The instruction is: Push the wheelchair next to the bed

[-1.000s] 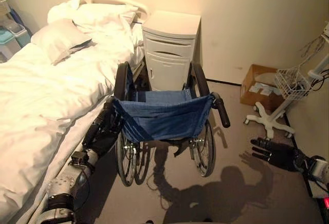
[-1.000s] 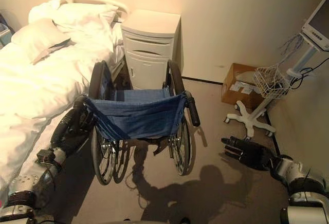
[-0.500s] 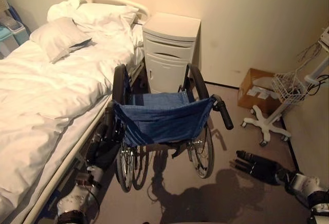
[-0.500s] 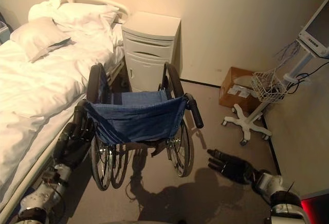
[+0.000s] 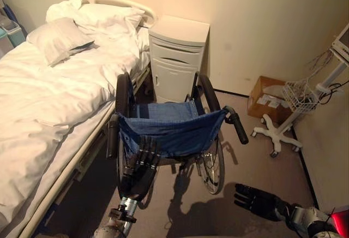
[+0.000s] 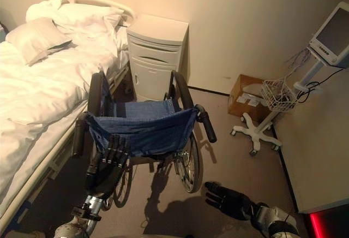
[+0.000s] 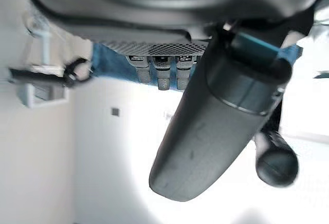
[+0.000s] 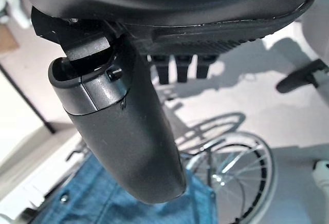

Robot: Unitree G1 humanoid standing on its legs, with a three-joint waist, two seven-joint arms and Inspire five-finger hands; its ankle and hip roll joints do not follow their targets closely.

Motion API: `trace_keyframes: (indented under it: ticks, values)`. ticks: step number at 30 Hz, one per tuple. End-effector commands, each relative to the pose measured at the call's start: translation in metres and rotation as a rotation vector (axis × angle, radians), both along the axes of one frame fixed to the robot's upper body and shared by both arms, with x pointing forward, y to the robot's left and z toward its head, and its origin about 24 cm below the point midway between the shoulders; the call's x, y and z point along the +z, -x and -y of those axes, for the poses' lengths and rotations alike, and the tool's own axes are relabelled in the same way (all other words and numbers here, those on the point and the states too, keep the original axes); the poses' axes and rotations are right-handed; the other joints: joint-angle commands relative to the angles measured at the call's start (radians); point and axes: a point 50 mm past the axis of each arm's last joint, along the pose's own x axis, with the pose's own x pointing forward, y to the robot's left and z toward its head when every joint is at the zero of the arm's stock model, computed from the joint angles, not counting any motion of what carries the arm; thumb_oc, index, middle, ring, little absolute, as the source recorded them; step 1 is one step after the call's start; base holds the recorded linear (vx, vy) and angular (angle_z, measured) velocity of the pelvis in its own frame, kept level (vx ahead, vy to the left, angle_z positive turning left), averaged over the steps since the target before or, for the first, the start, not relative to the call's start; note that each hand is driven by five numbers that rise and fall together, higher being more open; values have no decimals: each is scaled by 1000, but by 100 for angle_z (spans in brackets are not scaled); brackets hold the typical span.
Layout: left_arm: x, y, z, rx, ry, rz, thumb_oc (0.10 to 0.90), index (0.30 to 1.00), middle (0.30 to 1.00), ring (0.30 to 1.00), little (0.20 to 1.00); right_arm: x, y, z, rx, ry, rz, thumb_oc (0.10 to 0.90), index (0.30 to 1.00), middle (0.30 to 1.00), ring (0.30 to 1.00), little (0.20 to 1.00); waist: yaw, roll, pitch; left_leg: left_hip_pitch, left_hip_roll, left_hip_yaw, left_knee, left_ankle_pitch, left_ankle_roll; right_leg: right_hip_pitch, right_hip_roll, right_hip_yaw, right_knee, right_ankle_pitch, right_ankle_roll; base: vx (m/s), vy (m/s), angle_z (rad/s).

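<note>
Bedside room, bed (image 5: 49, 85) by cabinet (image 5: 177, 58) | wheelchair (image 5: 169, 126) stood beside bed, just ahead of left hand (image 5: 139, 167), fingers straight | right hand (image 5: 256, 201) low, fingers relaxed | likely rolls easily; sling soft, push handles (image 5: 237, 126) firmer.

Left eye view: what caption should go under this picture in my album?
Wheelchair parked beside the bed, left hand open behind its blue backrest.

Place: a hospital-style patient room is showing here.
Far left: a white-railed bed with white bedding and pillows (image 5: 54, 85) is standing along the wall.
Far centre: a white bedside cabinet (image 5: 177, 58) is sitting beside it.
Centre: a blue-seated folding wheelchair (image 5: 172, 129) is standing beside the bed.
Right: a monitor on a white wheeled stand with a wire basket (image 6: 289, 96) is standing by a brown cardboard box (image 6: 245, 96).
</note>
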Motion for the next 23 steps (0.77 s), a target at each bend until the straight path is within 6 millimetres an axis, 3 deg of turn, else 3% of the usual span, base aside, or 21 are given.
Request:
trace_keyframes:
  ticks: [1,6,7,8,12,15,18,19,23]
  values:
    - [2,-9,27,-102,55,46,800,900,900,900,900,20,-26,17,-8,26,142,800,900,900,900,900,21,45,-17,-13,-50,-17,10,-95,26,-4,36,-11,138,-95,-2,0,0,0]
    - [-26,21,27,-223,-91,-215,800,900,900,900,900,11,-23,6,10,32,154,800,900,900,900,900,27,50,-16,-18,-52,-19,11,-95,30,-8,36,-10,135,-93,-1,-6,-8,-5]
    - [-38,37,24,-271,-183,-332,800,900,900,900,900,6,-25,-5,16,27,178,800,900,900,900,900,28,57,-16,-20,-54,-23,12,-94,32,-11,37,-9,133,-93,-2,0,0,0]
    - [-38,37,24,-271,-184,-332,800,900,900,900,900,6,-25,-5,16,27,178,800,900,900,900,900,28,56,-17,-20,-54,-23,12,-94,32,-12,37,-9,133,-94,-2,0,0,0]
    - [-59,67,14,-377,-453,-560,800,900,900,900,900,-12,-22,-45,59,39,226,800,900,900,900,900,23,78,-20,-29,-57,-33,14,-91,35,-14,41,-3,122,-104,-6,1,16,4]
    - [-66,76,13,-431,-565,-625,800,900,900,900,900,-21,-18,-73,76,40,246,800,900,900,900,900,16,92,-22,-33,-60,-40,14,-88,36,-12,45,5,113,-110,-9,2,11,1]
    - [-69,81,17,-469,-604,-636,800,900,900,900,900,-25,-13,-85,80,34,240,800,900,900,900,900,8,100,-24,-37,-63,-43,15,-87,37,-12,48,12,107,-110,-9,2,31,2]
    - [-71,81,27,-464,-606,-645,800,900,900,900,900,-32,-3,-97,93,25,221,800,900,900,900,900,-4,112,-22,-40,-65,-45,14,-86,37,-12,49,21,102,-109,-9,-2,51,1]
    - [-72,78,36,-448,-617,-633,800,900,900,900,900,-37,8,-109,47,-15,210,800,900,900,900,900,-15,121,-20,-44,-69,-49,13,-84,37,-14,52,35,94,-105,-10,-2,39,-1]
